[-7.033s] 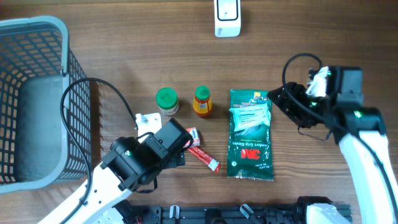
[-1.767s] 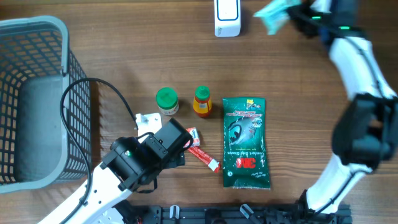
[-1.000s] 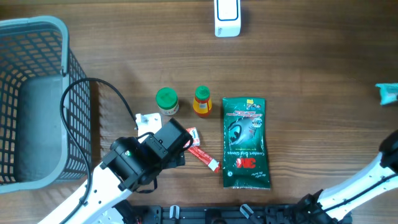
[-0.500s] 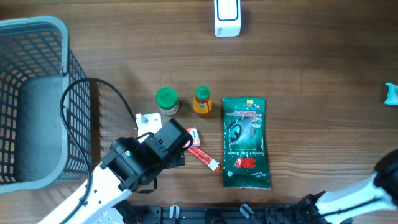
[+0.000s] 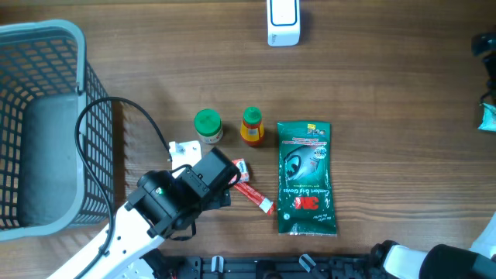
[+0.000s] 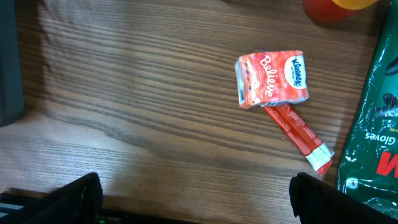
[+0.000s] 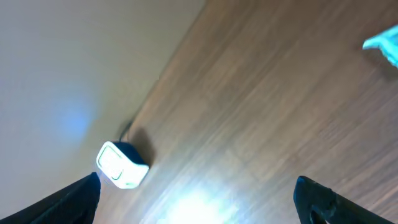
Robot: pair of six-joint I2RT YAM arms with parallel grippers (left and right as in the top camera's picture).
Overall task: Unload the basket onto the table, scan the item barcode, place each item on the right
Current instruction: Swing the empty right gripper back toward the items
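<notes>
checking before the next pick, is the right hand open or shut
Open. In the right wrist view the right hand has its fingers wide apart at the bottom corners, with only bare table between them.

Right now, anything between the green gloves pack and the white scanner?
Nothing visible. Only bare table lies between the gloves pack and the scanner. The orange bottle stands left of the pack's top corner, off that line.

A small pale teal packet lies on the worktop at its far right edge, partly out of view, well apart from the white scanner at the back.
</notes>
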